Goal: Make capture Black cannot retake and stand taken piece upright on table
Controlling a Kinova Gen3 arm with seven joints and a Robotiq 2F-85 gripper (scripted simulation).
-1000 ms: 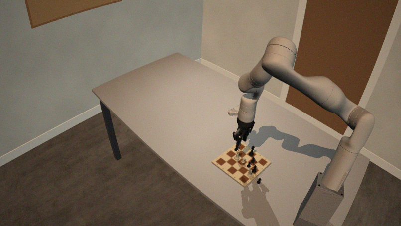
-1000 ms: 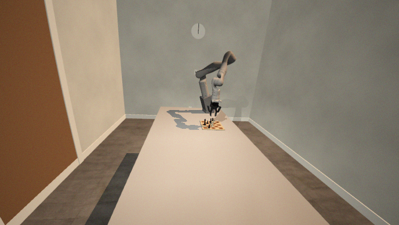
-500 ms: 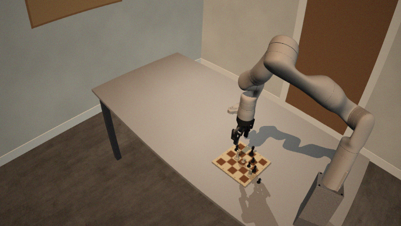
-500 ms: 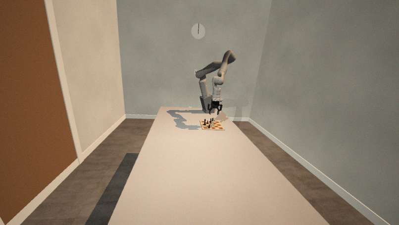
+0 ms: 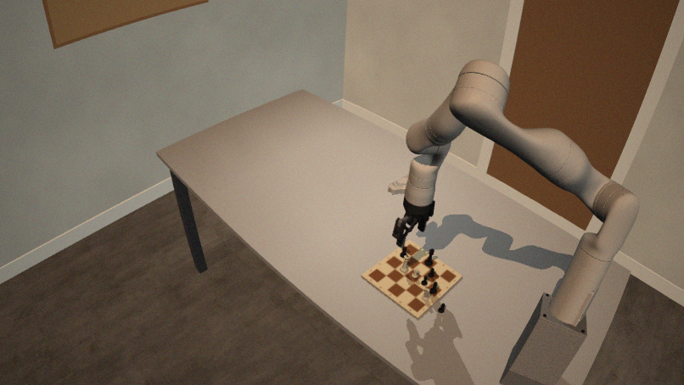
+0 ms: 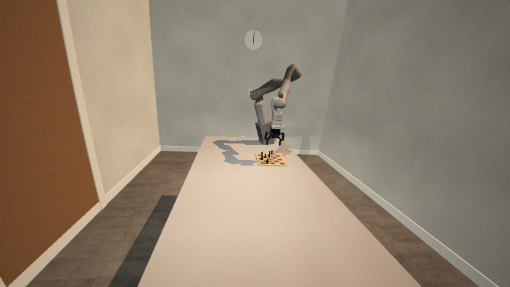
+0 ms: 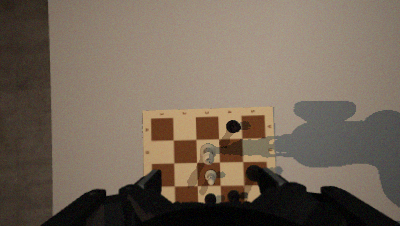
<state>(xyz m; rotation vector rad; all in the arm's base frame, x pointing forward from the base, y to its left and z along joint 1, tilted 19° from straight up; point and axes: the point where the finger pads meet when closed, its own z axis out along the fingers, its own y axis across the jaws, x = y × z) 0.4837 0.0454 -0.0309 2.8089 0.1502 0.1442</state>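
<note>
A small chessboard (image 5: 380,276) (image 6: 281,163) (image 7: 162,128) lies on the table near the arm's base. My gripper (image 5: 406,231) (image 6: 274,137) (image 7: 209,179) is open and empty, and hangs a little above the board's far edge. Right below it a tall white piece (image 5: 406,263) (image 7: 207,151) stands upright on the board. A second white piece (image 5: 415,275) (image 7: 211,176) stands one square on. Black pieces stand along the board's right side, the nearest to the gripper being a small one (image 5: 429,258) (image 7: 233,126). A small black pawn (image 5: 441,308) stands upright on the table just off the board's near corner.
The long table (image 5: 296,158) (image 6: 249,220) stretches away to the left of the board. The arm's grey base (image 5: 545,348) stands at the table's right end. The arm's shadow (image 5: 483,238) falls across the table behind the board.
</note>
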